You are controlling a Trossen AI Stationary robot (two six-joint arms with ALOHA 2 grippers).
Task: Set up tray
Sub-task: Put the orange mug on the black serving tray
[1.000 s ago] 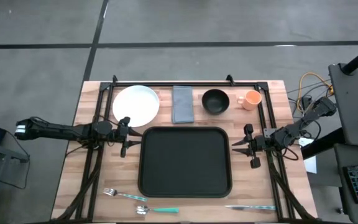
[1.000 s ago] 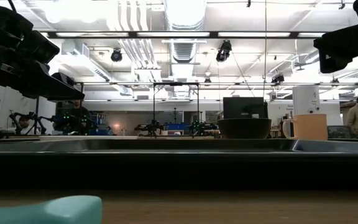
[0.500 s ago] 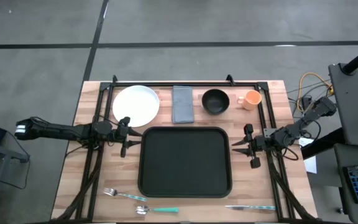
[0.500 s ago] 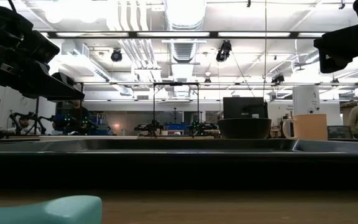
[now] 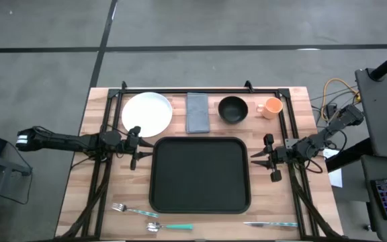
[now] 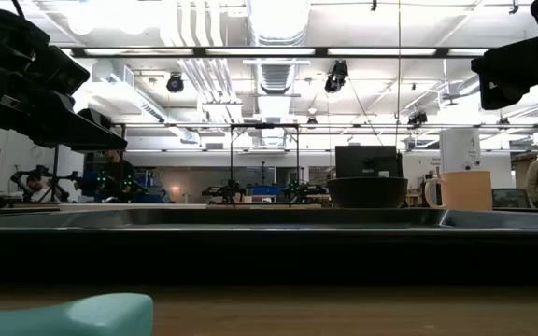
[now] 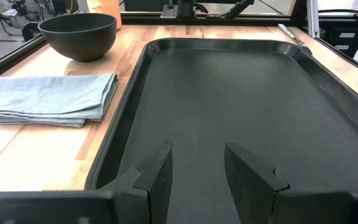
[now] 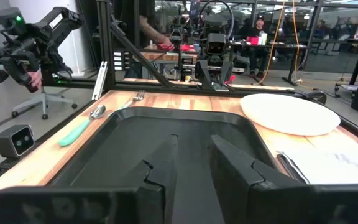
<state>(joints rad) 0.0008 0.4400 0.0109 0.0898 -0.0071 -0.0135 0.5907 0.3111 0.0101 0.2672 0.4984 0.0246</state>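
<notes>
High view: the table (image 5: 96, 202) carries the black tray (image 5: 200, 175) at its middle, empty. Behind the tray lie a white plate (image 5: 147, 113), grey napkin (image 5: 197, 112), black bowl (image 5: 233, 109) and orange mug (image 5: 271, 107). Cutlery (image 5: 152, 222) lies in front. The left gripper (image 5: 137, 148) hovers at the tray's left edge, the right gripper (image 5: 269, 161) at its right edge; both have jaws parted, grasping nothing.

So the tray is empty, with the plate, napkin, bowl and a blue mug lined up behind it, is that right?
Nearly: the mug is orange, as the high view shows. The tray is empty, with plate, napkin and bowl behind it.
</notes>
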